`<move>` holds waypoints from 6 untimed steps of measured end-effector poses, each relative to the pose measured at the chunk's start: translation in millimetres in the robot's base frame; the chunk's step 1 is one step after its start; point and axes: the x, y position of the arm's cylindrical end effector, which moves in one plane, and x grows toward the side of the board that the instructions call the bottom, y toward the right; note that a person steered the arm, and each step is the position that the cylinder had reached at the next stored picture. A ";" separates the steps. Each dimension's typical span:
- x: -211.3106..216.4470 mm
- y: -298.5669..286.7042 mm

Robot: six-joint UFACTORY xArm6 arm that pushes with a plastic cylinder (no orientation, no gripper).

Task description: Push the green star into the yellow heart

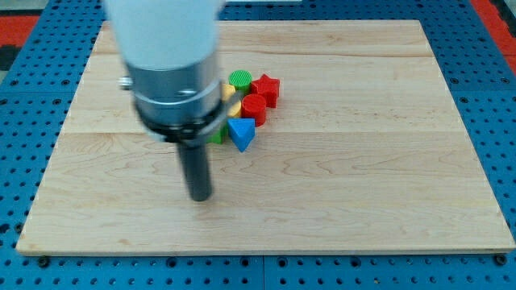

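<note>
Green star (218, 136), half hidden just up-right of my tip (200, 196), is judged close to the yellow heart (230, 91); the adjacent blue triangle (241, 133) could be shoved along. No claw is fitted, so nothing is gripped.

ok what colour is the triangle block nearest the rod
Blue. The triangle block shows best in the camera view, just to the view's right of the rod and up from my tip.

Green star (218, 135): only a small green sliver shows, left of centre in the frame, tucked under the arm's housing; shape not readable. Yellow heart (230, 94): a pale yellow scrap just above it, upper-centre-left, likewise mostly hidden. Whether the two touch cannot be told.
</note>
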 end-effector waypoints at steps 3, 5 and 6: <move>-60.6 -35.6; -91.1 -21.4; -102.5 -5.1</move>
